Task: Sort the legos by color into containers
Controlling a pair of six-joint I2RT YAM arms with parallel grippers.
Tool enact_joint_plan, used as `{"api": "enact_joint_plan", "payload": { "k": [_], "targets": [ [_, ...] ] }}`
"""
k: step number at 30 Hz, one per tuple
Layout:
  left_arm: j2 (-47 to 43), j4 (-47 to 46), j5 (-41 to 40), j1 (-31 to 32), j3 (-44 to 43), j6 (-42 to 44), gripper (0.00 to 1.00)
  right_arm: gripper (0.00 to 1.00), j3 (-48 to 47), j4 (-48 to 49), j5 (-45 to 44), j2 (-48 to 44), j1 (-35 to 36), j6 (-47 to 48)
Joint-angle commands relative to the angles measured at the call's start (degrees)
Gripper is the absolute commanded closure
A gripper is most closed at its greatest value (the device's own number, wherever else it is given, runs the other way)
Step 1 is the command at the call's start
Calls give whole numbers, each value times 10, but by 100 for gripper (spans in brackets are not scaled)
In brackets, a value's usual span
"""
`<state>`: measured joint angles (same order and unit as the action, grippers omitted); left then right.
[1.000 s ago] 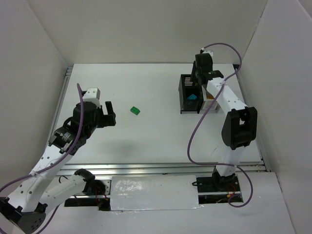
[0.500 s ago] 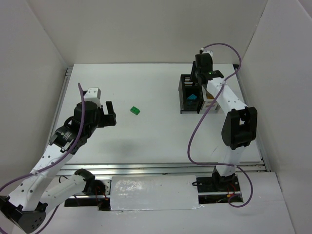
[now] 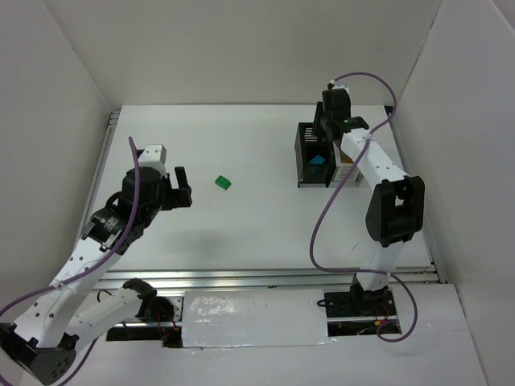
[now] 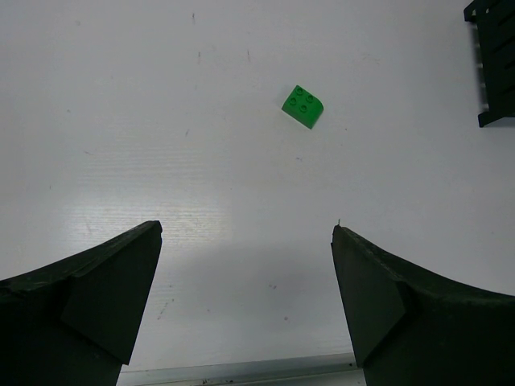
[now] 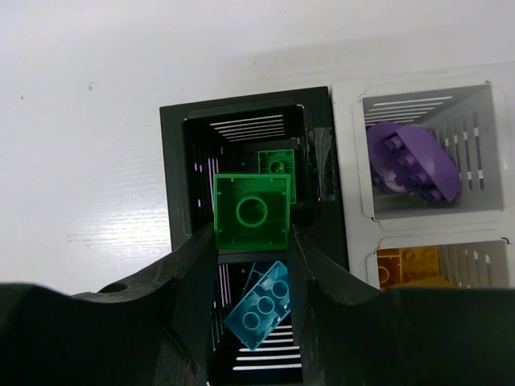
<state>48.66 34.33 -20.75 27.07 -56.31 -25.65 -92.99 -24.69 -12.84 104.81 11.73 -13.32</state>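
Note:
My right gripper (image 5: 253,231) is shut on a green lego (image 5: 253,212), underside up, held over the black containers (image 5: 173,161). Below it, another green lego (image 5: 277,163) lies in the far black bin and a teal lego (image 5: 259,315) in the near one. A purple lego (image 5: 410,161) fills one white bin (image 5: 351,145); an orange lego (image 5: 406,265) sits in the other. In the top view the right gripper (image 3: 326,133) hangs over the containers (image 3: 308,153). My left gripper (image 4: 247,227) is open above the bare table, short of a loose green lego (image 4: 303,107) (image 3: 223,182).
White walls enclose the table on three sides. A metal rail (image 3: 241,277) runs along the near edge. The corner of a black bin (image 4: 492,64) shows at the far right of the left wrist view. The left gripper (image 3: 173,193) hovers left of the loose lego.

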Motion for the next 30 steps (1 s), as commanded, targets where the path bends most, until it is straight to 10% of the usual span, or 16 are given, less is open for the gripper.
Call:
{"api": "enact_joint_plan", "payload": {
  "k": [1,20,30],
  "targets": [
    [-2,-22,-3,0,-2,5,0,100,6,19,16,-22,0,10],
    [0,-20,-2,0,-1,14,1,90,-48,0,17,40,-5,21],
    [0,-20,2,0,-1,17,1,37,-79,-15,19,60,-5,22]
  ]
}}
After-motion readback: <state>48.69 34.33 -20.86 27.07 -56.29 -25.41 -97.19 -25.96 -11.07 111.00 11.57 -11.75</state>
